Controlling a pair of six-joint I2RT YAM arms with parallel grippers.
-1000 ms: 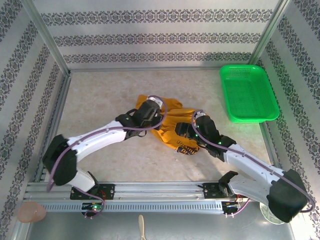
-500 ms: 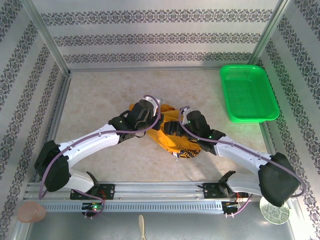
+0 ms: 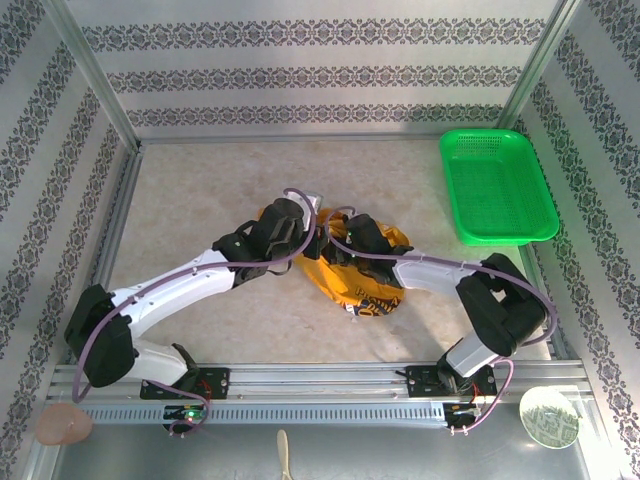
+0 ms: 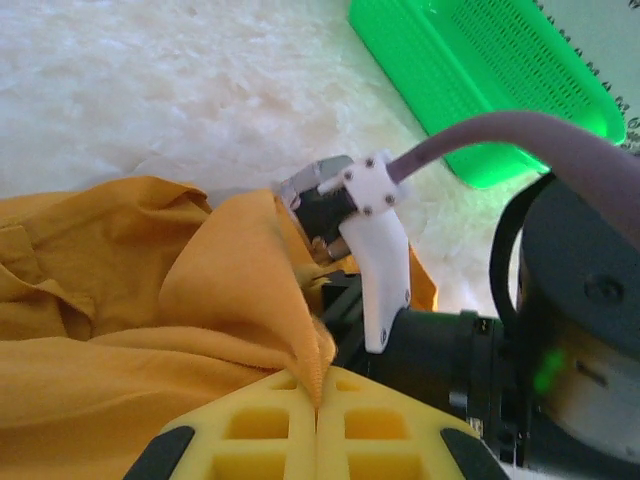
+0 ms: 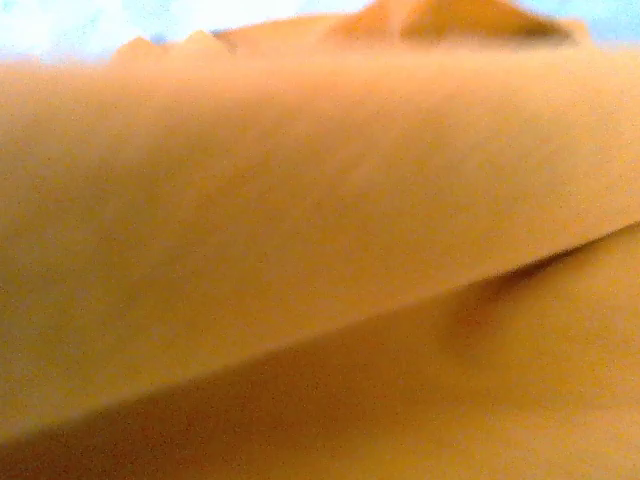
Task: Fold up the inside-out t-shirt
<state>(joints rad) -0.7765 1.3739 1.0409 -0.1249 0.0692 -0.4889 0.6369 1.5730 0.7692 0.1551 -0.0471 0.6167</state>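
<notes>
1. Top external view: two white robot arms are reaching over a pale counter (image 3: 200,200) toward the inside-out t-shirt (image 3: 362,285). The mustard-orange shirt is lying crumpled directly beneath both tools and spilling out on their near side.
2. Over the last second the right arm has been swinging inward from the right, its elbow folding sharply. The right tool (image 3: 345,238) is now sitting just beside the left tool (image 3: 308,232). The shirt is bunching from a looser spread into a tighter heap.
3. Left wrist view: the left tool's yellow fingertips (image 4: 300,430) are staying clenched on a raised ridge of orange cloth.
4. Right wrist view: blurred orange fabric is pressing close against the lens. The right tool is sinking into the cloth, and I cannot tell whether it is grasping anything or standing released.
5. My reading is that the arms are still working toward a second hold beside the first. The shirt is not lying flat, so folding proper is likely not yet under way.
6. The heap's long axis is running diagonally, from under the tools out toward the right arm's base. The dark print (image 3: 375,300) is showing at the end farthest from the tools. Collar and hem are hidden, so which way the shirt is pointing cannot be told.
7. A green basket (image 3: 497,185) is sitting well apart, to the right of the right tool.
</notes>
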